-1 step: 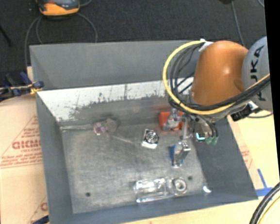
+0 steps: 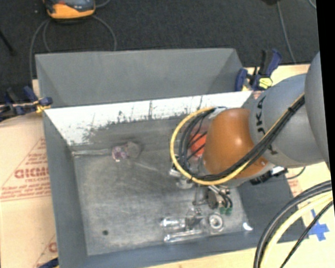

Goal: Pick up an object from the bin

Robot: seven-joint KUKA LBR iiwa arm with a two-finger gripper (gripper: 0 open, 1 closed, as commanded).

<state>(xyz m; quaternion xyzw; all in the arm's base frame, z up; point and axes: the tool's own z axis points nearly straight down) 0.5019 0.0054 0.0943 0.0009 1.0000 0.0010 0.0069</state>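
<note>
Near the front right of the bin floor we see a clear glossy piece (image 2: 179, 229), long and glassy, lying flat and catching the light. Just to its right sits a pale ring (image 2: 215, 222), and near that a small green bit (image 2: 225, 210); what these are made of we cannot quite make out. The gripper (image 2: 204, 206) hangs right above this little cluster, and we cannot tell whether it is open or closed. Well apart, toward the back left, lies a small pinkish lump (image 2: 125, 151). The bin (image 2: 65, 198) is scuffed grey metal. The arm's smooth orange cover (image 2: 232, 142), looped with cables (image 2: 178, 140), leans in from the right.
</note>
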